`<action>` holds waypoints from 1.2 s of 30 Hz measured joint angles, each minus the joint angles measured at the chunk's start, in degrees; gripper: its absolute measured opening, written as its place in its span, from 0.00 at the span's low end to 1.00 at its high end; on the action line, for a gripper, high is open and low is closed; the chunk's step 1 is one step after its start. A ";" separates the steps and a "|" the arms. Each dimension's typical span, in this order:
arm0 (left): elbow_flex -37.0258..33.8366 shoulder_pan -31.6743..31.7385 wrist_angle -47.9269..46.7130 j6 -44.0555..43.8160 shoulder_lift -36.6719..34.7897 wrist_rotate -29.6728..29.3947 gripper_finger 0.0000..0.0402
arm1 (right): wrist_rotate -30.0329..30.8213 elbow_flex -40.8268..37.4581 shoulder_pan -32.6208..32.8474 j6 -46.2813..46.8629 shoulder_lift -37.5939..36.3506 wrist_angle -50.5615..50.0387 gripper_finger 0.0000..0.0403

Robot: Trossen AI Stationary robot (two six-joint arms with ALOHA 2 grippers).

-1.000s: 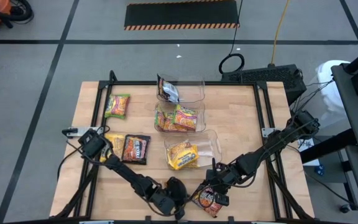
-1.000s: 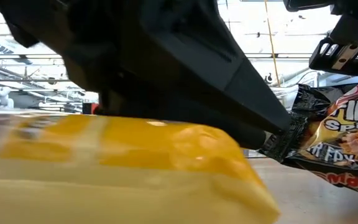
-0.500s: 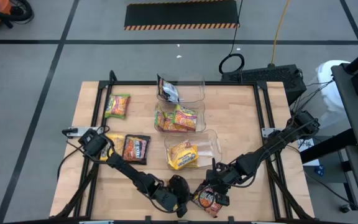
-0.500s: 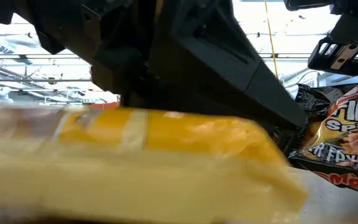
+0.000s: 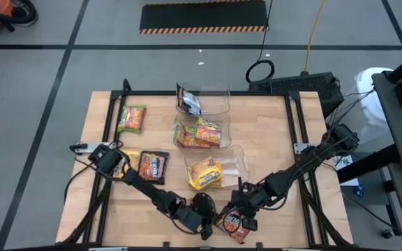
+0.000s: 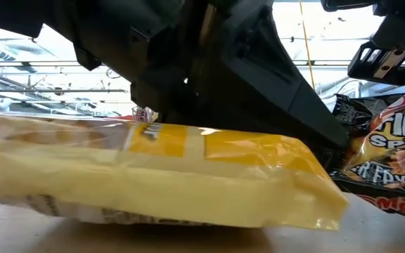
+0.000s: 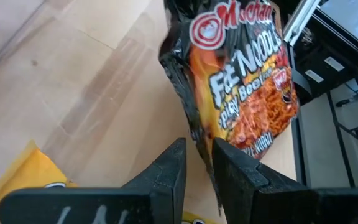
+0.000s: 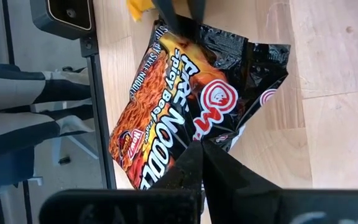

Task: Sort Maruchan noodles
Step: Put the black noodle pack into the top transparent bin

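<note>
right gripper pinches dark noodle packet [image 5: 234, 224].

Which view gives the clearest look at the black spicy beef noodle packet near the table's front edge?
The right wrist view: the black spicy beef packet fills the picture, label readable. The left wrist view shows it nearly as well, at an angle. The high view shows it small, partly under the arms. The low view catches only an edge.
</note>
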 joint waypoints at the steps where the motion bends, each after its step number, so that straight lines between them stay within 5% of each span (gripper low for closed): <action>1: 0.00 0.16 -0.01 0.03 0.00 0.01 0.21 | 0.00 0.00 0.00 0.00 0.00 0.16 0.00; 24: -0.15 0.65 2.43 5.06 0.17 5.85 0.21 | 0.00 0.00 0.02 -0.61 0.00 0.71 0.00; 36: -0.15 1.48 1.27 4.37 0.17 5.82 0.01 | -0.02 0.00 0.02 -0.52 0.00 0.70 0.00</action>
